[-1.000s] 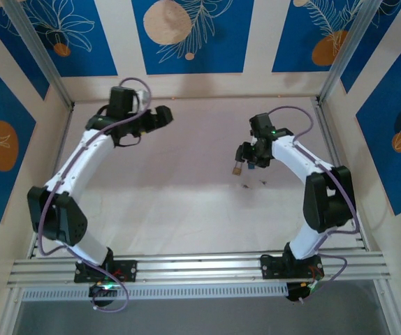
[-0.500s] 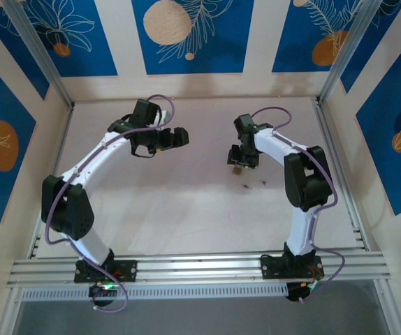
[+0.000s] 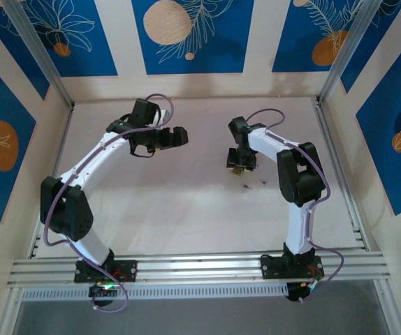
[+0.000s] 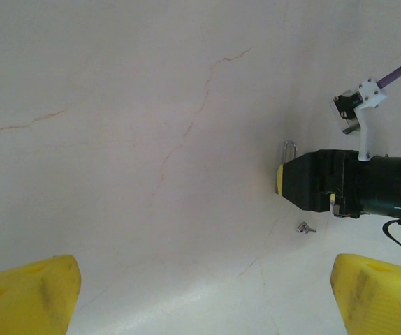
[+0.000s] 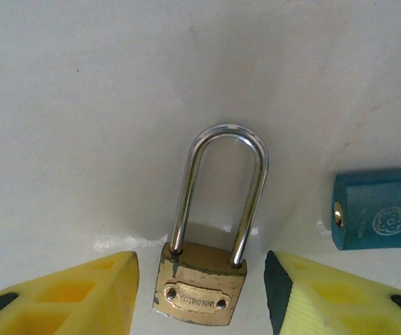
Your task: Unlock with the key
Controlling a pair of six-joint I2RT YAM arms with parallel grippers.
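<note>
A small brass-bodied padlock [image 5: 199,296] with a tall silver shackle lies on the pale, faintly veined counter [image 4: 117,105], its body between the right arm's two yellow fingers [image 5: 82,293]. The right jaws stand partly open around that body. In the right wrist view a narrow strip of counter shows on each side, so neither finger is seen touching the brass, and the shackle reaches out ahead of the fingertips. The tiny silvery-grey metal key [image 4: 304,227] lies by itself on the counter, near the right arm's fingertips as seen from the left wrist, apart from the padlock and touched by nothing. In the right wrist view a teal-blue rectangular piece [image 5: 378,218], stamped with a flower emblem and with a small brassy hole at its left end, lies just right of the shackle; its other end runs off the picture. The left jaws are spread wide and empty, their yellow tips [image 4: 26,293] at the bottom corners of the left wrist view, well apart from padlock and key. From above, the left arm [image 3: 110,150] reaches over the far left of the counter, its jaws pointing toward the right arm [image 3: 284,157].
</note>
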